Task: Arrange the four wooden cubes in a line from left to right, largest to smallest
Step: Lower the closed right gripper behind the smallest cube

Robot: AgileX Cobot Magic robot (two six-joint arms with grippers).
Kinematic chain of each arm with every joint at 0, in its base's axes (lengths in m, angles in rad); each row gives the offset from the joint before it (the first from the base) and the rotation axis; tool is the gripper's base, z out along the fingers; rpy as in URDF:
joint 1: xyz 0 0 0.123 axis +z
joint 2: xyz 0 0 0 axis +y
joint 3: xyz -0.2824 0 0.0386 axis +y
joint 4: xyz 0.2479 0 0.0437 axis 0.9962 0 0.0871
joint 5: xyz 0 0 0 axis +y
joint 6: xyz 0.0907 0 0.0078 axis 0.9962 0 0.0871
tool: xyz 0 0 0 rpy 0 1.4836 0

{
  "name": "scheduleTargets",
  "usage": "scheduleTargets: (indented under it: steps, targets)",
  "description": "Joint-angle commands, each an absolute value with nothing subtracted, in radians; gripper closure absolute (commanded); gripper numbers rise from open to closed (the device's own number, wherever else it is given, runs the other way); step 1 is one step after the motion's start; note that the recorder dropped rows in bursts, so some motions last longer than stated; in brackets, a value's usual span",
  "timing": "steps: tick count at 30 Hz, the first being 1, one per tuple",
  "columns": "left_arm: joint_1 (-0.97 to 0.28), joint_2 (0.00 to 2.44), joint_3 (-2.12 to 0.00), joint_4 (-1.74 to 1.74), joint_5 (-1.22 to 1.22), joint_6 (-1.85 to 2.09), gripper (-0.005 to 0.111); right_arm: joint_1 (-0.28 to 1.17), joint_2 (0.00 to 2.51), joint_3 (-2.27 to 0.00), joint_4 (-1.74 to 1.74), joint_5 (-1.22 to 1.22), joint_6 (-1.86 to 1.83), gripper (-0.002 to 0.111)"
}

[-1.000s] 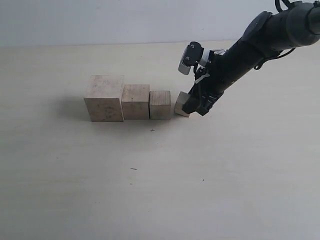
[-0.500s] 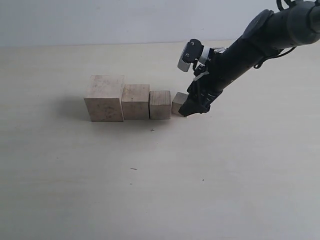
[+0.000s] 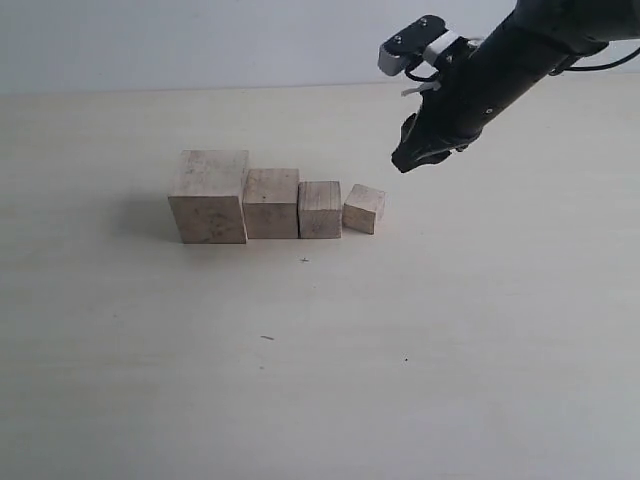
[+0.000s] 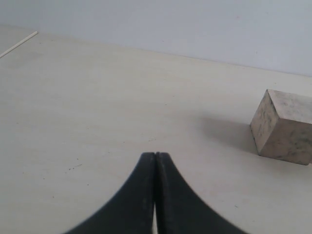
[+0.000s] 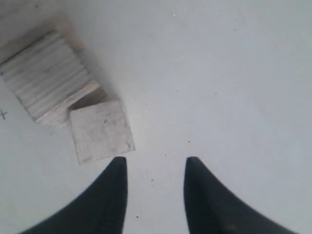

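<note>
Four pale wooden cubes stand in a row on the table, shrinking from left to right: the largest cube [image 3: 209, 196], the second cube [image 3: 271, 203], the third cube [image 3: 320, 210] and the smallest cube [image 3: 363, 209], which is turned slightly askew with a small gap to its neighbour. My right gripper [image 3: 412, 158] hangs open above and to the right of the smallest cube [image 5: 101, 130], holding nothing; the third cube [image 5: 46, 75] also shows there. My left gripper [image 4: 155, 155] is shut and empty, with the largest cube [image 4: 285, 126] off to one side.
The pale table top [image 3: 320, 350] spreads all round the row, with a light wall [image 3: 200, 40] behind it. A thin pale edge line [image 4: 18, 45] shows at the far corner in the left wrist view.
My right gripper let go of the smallest cube at the right end of the row, then rose up and away to the right. The cube stays on the table.
</note>
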State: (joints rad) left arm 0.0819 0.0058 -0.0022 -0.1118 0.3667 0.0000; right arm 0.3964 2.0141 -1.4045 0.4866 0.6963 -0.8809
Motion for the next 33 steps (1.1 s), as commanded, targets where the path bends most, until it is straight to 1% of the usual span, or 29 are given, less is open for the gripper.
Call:
scheduleTargets:
  steps: [1, 2, 7, 11, 14, 20, 25, 30, 33]
  targets:
    - [0.077, 0.0, 0.0, -0.108, 0.358, 0.0, 0.107, 0.396, 2.04, -1.403, 0.464, 0.681, -0.638, 0.101]
    - [0.077, 0.0, 0.0, -0.108, 0.358, 0.0, 0.107, 0.396, 2.046, -1.403, 0.464, 0.67, -0.614, 0.108]
    - [0.077, 0.0, 0.0, -0.108, 0.358, 0.0, 0.107, 0.396, 2.049, -1.403, 0.549, 0.576, -0.566, 0.108]
    - [0.077, 0.0, 0.0, -0.108, 0.358, 0.0, 0.107, 0.396, 2.065, -1.403, 0.59, 0.547, -0.588, 0.108]
    - [0.077, 0.0, 0.0, -0.108, 0.358, 0.0, 0.107, 0.396, 2.092, -1.403, 0.621, 0.547, -0.623, 0.108]
    - [0.077, 0.0, 0.0, -0.108, 0.358, 0.0, 0.107, 0.396, 2.12, -1.403, 0.801, 0.547, -0.798, 0.108]
    - [0.077, 0.0, 0.0, -0.108, 0.358, 0.0, 0.107, 0.396, 2.137, -1.403, 0.854, 0.544, -0.861, 0.108]
    - [0.077, 0.0, 0.0, -0.108, 0.358, 0.0, 0.107, 0.396, 2.199, -1.466, 0.88, 0.653, -0.918, 0.108]
    - [0.077, 0.0, 0.0, -0.108, 0.358, 0.0, 0.107, 0.396, 2.217, -1.494, 0.878, 0.663, -0.916, 0.108]
